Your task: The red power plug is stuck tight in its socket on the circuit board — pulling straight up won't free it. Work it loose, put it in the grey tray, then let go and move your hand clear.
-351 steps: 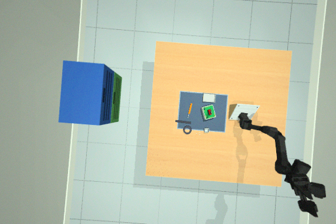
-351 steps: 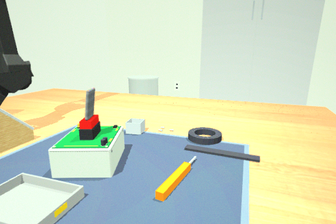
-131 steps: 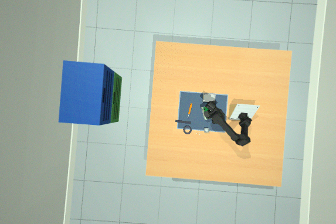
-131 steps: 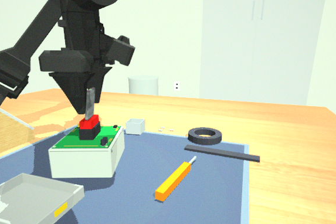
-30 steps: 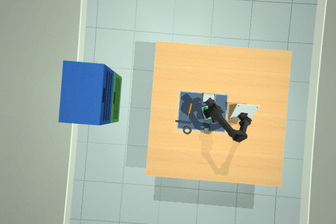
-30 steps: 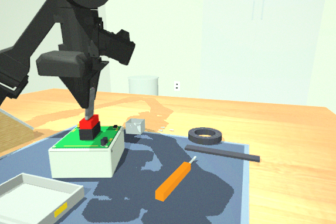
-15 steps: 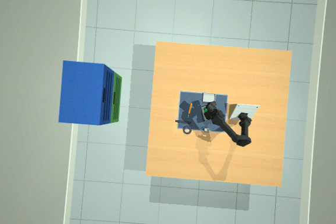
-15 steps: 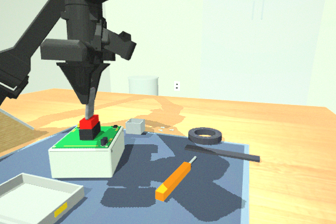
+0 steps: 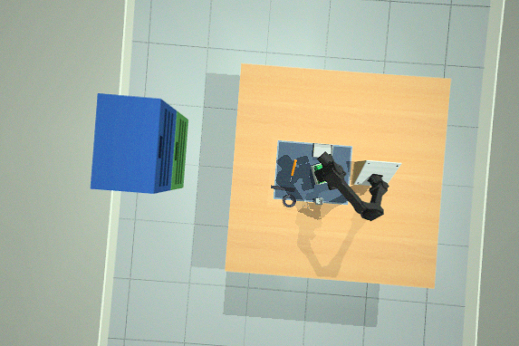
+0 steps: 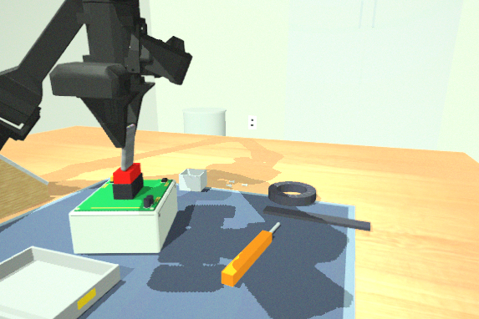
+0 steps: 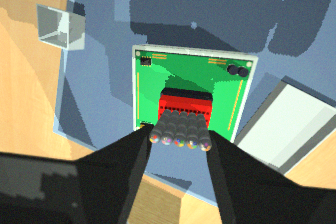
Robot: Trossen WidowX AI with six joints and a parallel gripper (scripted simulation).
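Count by kind: one red plug (image 10: pixel 127 173) (image 11: pixel 185 106), one black socket (image 10: pixel 124 191) (image 11: pixel 186 94), one circuit board (image 9: pixel 318 168) (image 10: pixel 97 203) (image 11: pixel 149 90). Five dark cable strands (image 10: pixel 128 148) (image 11: pixel 182 125). One tray (image 9: pixel 322 150) (image 10: pixel 105 273) (image 11: pixel 290 120), one small open box (image 9: pixel 318 201) (image 10: pixel 192 183) (image 11: pixel 76 33). One orange-handled screwdriver (image 9: pixel 293 168) (image 10: pixel 247 258), one dark ring (image 9: pixel 283 200) (image 10: pixel 292 200), one dark bar (image 9: pixel 277 187) (image 10: pixel 318 218). One blue mat (image 9: pixel 295 147) (image 10: pixel 310 309) (image 11: pixel 100 80), one table (image 9: pixel 345 100) (image 10: pixel 423 188) (image 11: pixel 15 100), one wall outlet (image 10: pixel 252 122).

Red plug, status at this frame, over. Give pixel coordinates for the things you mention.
Gripper (image 10: pixel 125 146) (image 11: pixel 179 133) shut on the red plug's (image 10: pixel 127 173) (image 11: pixel 185 106) wires. Plug at its black socket (image 10: pixel 125 188) (image 11: pixel 186 94), not in the grey tray (image 10: pixel 105 273) (image 11: pixel 262 125). Nothing visible blocking the tray.
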